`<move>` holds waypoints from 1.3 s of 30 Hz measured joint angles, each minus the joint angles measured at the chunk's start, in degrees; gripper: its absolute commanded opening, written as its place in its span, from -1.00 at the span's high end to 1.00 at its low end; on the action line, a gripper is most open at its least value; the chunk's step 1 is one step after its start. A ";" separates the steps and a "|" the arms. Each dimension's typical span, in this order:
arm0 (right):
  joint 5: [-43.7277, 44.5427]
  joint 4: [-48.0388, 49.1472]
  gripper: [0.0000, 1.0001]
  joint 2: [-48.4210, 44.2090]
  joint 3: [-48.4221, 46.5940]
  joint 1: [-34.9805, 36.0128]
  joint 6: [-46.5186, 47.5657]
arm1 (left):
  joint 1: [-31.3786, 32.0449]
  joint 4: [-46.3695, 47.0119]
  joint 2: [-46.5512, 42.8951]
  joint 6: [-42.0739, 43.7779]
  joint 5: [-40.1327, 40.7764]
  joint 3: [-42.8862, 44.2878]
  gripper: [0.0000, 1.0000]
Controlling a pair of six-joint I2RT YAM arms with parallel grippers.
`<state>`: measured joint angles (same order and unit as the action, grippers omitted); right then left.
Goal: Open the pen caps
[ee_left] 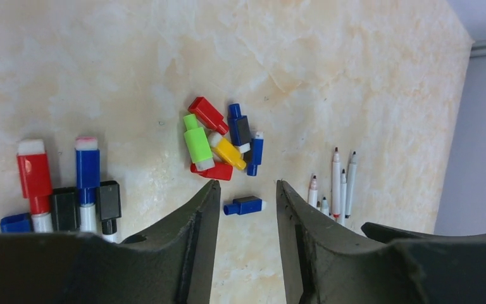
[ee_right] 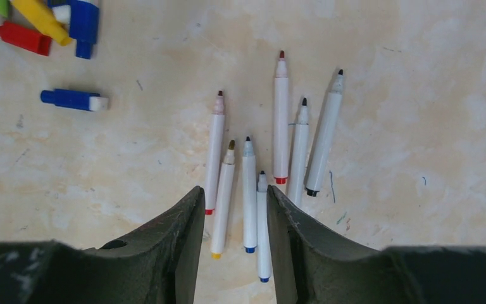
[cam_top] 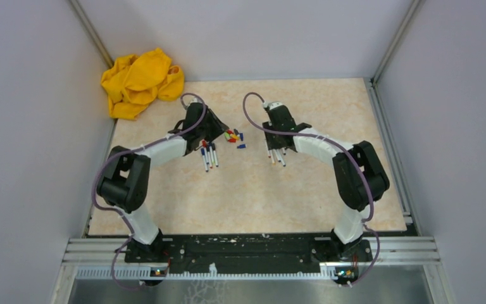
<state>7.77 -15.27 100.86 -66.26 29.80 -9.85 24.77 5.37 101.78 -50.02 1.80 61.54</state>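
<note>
While holding left gripper (ee_left: 247, 185) and right gripper (ee_right: 235, 190) parted and empty, hovers above blocky glossy plastic pen caps (ee_left: 218, 142) heaped mid-table and slim white pens (ee_right: 281, 120) fanned nearby on marbled beige table (cam_top: 259, 196).

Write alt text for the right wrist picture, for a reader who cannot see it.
Seven uncapped pens lie fanned on a beige marbled table, tips pointing away from the camera. The right claw hangs open over their near ends, holding nothing. A loose blue cap lies at left, with more coloured caps in the top left corner.
</note>
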 measured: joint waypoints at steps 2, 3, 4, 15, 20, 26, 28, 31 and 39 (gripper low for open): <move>0.13 -0.79 0.14 -0.04 -1.36 0.92 0.35 | 0.00 -0.15 -2.01 0.17 1.25 -0.72 0.00; 0.15 -1.03 0.14 -0.04 -1.90 1.40 0.48 | 0.00 -0.28 -2.97 0.28 2.21 -1.49 -0.03; 0.13 -1.49 0.14 -0.04 -2.82 2.05 0.52 | 0.00 -0.42 -4.70 0.37 2.82 -1.92 -0.05; -0.85 -4.28 0.13 5.86 -16.92 9.38 -1.25 | 0.28 -1.79 -25.38 1.49 14.43 -8.50 -0.22; -0.72 -7.21 0.14 13.53 -23.82 13.22 -2.89 | 0.94 -2.49 -36.76 0.98 20.96 -13.35 -0.22; -0.70 -11.91 0.14 22.77 -32.70 17.40 -5.66 | 2.56 -4.15 -46.66 -0.35 28.39 -17.31 -0.22; -0.59 -13.11 0.14 24.11 -34.53 17.90 -6.10 | 2.93 -4.39 -48.94 -0.59 30.29 -18.29 -0.22; -0.26 -14.64 0.14 26.58 -38.47 18.82 -6.91 | 3.19 -5.40 -50.99 -0.87 32.17 -18.95 -0.22; 0.17 -16.31 0.14 30.12 -42.64 20.09 -8.44 | 3.28 -7.17 -52.11 -0.96 33.83 -19.30 -0.22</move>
<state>7.94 -31.57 130.98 -108.90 49.89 -18.28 28.05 -1.80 49.67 -50.98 35.64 42.24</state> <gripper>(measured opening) 0.432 0.612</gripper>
